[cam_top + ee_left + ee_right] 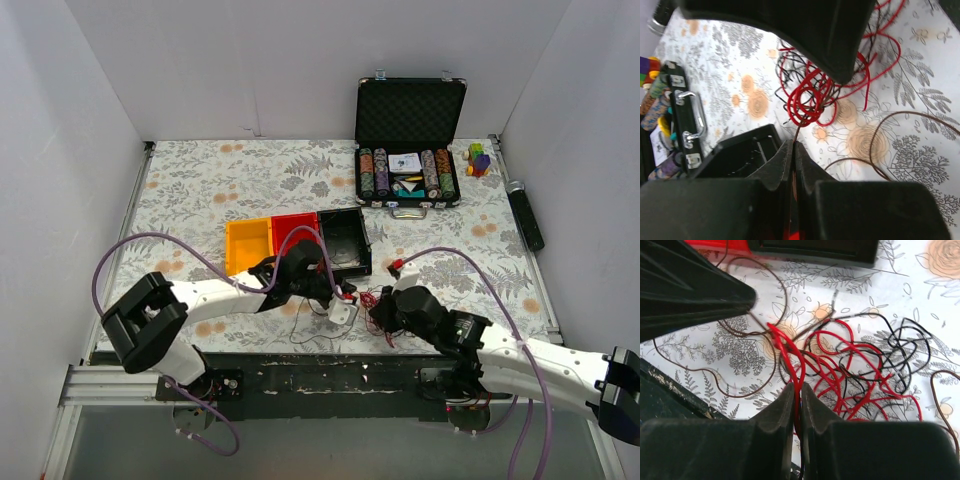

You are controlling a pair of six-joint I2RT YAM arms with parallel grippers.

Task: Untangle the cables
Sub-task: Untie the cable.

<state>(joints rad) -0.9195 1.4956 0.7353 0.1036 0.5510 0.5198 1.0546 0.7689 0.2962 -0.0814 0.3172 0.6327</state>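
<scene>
The cables (372, 302) lie as a small tangle near the table's front edge, between my two grippers. In the left wrist view, red loops (807, 97) bunch with black strands, and a brown wire (880, 145) curls off to the right. My left gripper (793, 144) is shut on one thin dark wire running up to the tangle. My right gripper (800, 386) is shut on a red cable, with red and black loops (865, 365) spread beyond it and a brown wire (740, 355) to the left. From above, the left gripper (343, 306) and right gripper (384, 312) sit close together.
Behind the tangle stand an orange bin (248, 243), a red bin (296, 228) and a black bin (345, 240). An open black case of poker chips (408, 150) stands at the back right, with coloured blocks (478, 158) and a long black object (526, 214) beside it.
</scene>
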